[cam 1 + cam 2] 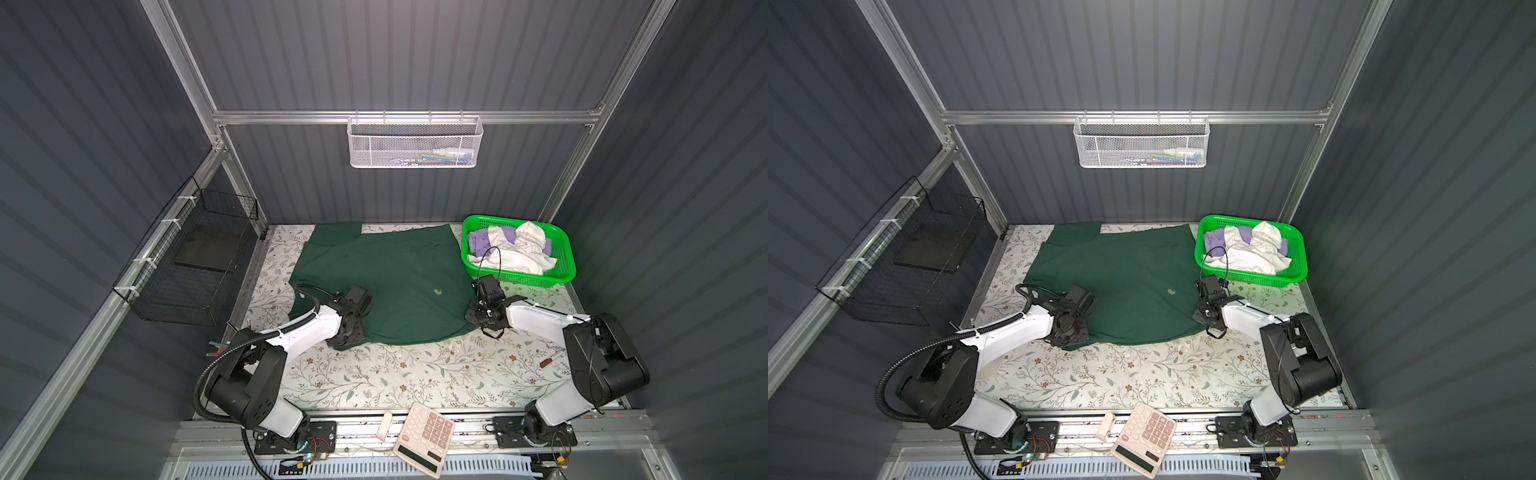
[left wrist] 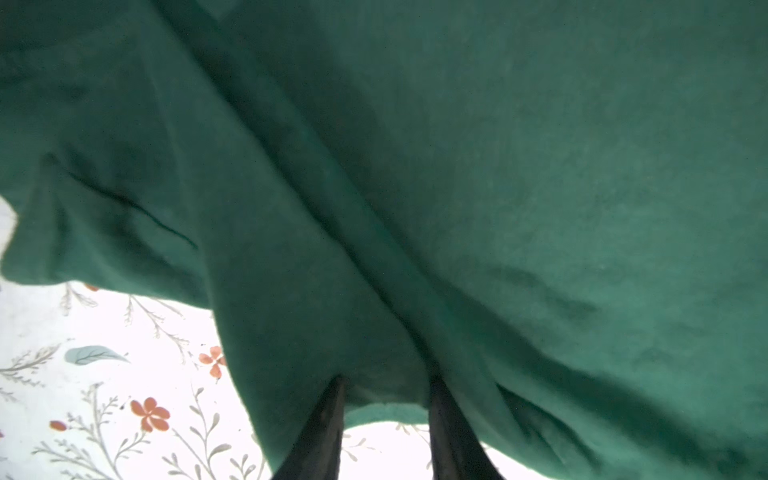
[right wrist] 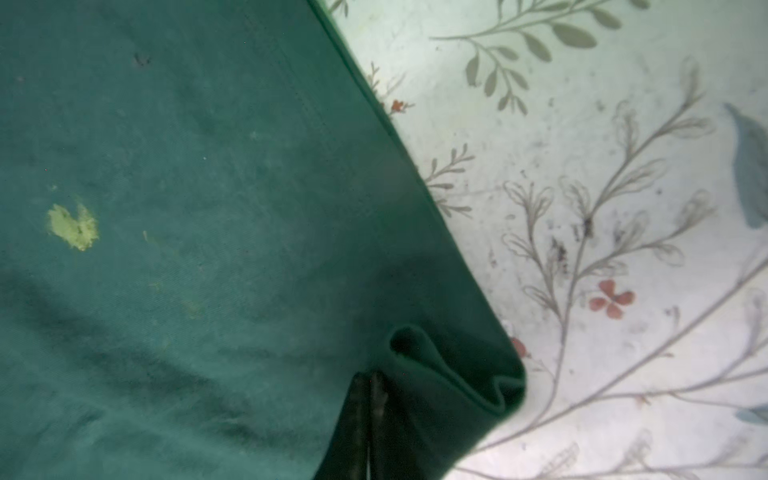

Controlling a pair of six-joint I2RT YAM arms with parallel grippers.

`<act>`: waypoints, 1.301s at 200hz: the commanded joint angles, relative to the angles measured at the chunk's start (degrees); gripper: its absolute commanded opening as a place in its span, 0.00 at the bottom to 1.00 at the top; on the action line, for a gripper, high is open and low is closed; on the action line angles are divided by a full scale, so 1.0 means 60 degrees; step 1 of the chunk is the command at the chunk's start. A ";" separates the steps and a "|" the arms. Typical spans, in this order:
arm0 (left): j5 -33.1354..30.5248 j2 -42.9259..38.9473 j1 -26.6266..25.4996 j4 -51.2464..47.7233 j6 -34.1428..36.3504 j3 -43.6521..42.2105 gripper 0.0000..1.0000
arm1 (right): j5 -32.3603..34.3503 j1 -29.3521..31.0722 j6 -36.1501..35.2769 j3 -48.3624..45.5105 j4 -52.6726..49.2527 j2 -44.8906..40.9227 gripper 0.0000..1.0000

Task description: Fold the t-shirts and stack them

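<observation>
basket (image 1: 566,253): white and lavender tees (image 1: 528,249) heaped inside | green tee (image 1: 395,266): spread on table (image 1: 374,374) | left gripper (image 2: 384,386): jaws part-open astride its hem | right gripper (image 3: 370,382): pinched tight on its edge

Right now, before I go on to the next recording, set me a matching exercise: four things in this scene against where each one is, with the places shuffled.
Things
1. dark green t-shirt
2. white and lavender shirts
3. calculator
4. white mesh basket

Places
A. hanging on the back rail
B. piled in the bright green basket
C. spread out on the floral table
D. lying on the metal track at the front

Pairs: 1-C, 2-B, 3-D, 4-A
</observation>
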 commanded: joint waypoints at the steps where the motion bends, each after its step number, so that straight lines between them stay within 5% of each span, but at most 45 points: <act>1: -0.0452 0.0016 -0.0005 -0.0226 0.0012 0.0257 0.34 | -0.0090 -0.0025 -0.0068 -0.0105 0.0016 -0.0115 0.07; 36: -0.0732 0.0330 -0.0005 -0.0055 -0.0006 0.0368 0.31 | -0.0282 -0.0025 -0.0101 -0.0102 0.0114 -0.0062 0.07; 70: -0.0997 0.0324 -0.0005 -0.0247 -0.0024 0.0511 0.00 | -0.0294 -0.0027 -0.0104 -0.0260 0.0154 -0.0250 0.07; 126: -0.1293 -0.1160 -0.0005 -0.1261 -0.0315 0.0292 0.00 | -0.0367 -0.0027 -0.0138 -0.0435 0.0261 -0.0448 0.06; 203: -0.0850 -0.5668 -0.0005 -0.5967 -0.1953 0.1089 0.00 | -0.0222 -0.0010 -0.0224 -0.0630 0.0214 -0.0905 0.07; 260: -0.0354 -0.7004 -0.0005 -0.7831 -0.2699 0.1482 0.00 | 0.0138 -0.0010 -0.0313 -0.0842 -0.0431 -0.1572 0.06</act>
